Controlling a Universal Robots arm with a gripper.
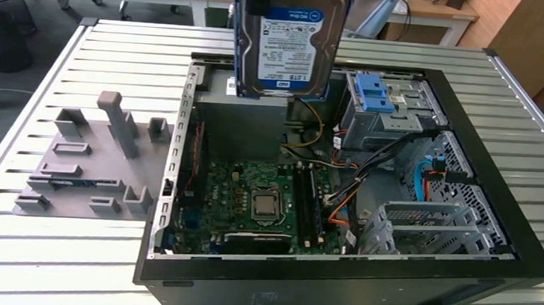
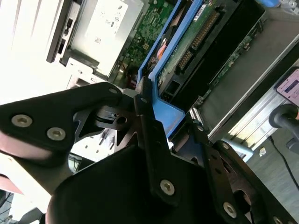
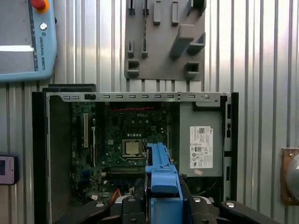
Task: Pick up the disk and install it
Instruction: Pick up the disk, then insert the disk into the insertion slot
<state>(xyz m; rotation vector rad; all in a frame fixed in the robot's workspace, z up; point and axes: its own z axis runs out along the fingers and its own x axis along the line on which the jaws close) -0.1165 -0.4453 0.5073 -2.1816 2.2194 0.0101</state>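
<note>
The disk (image 1: 289, 40), silver with a white-and-blue label, hangs upright above the back of the open computer case (image 1: 340, 270). Its blue carrier frame (image 2: 170, 112) runs along its edges. In the second wrist view, my gripper (image 2: 169, 114) is shut on that frame, with black fingers (image 2: 145, 100) pressed against it. The case's green motherboard also appears in that view. In the first wrist view the blue frame (image 3: 161, 179) stands edge-on between the gripper (image 3: 162, 203) parts, over the case's motherboard (image 3: 131, 140).
Inside the case are a grey metal box with a white sticker (image 3: 201, 147), a drive bay with a blue latch (image 1: 381, 99), cables and a metal cage (image 1: 428, 226). A grey fixture plate (image 1: 92, 163) lies on the slatted table at the exterior view's left. A teach pendant (image 3: 23, 37) lies nearby.
</note>
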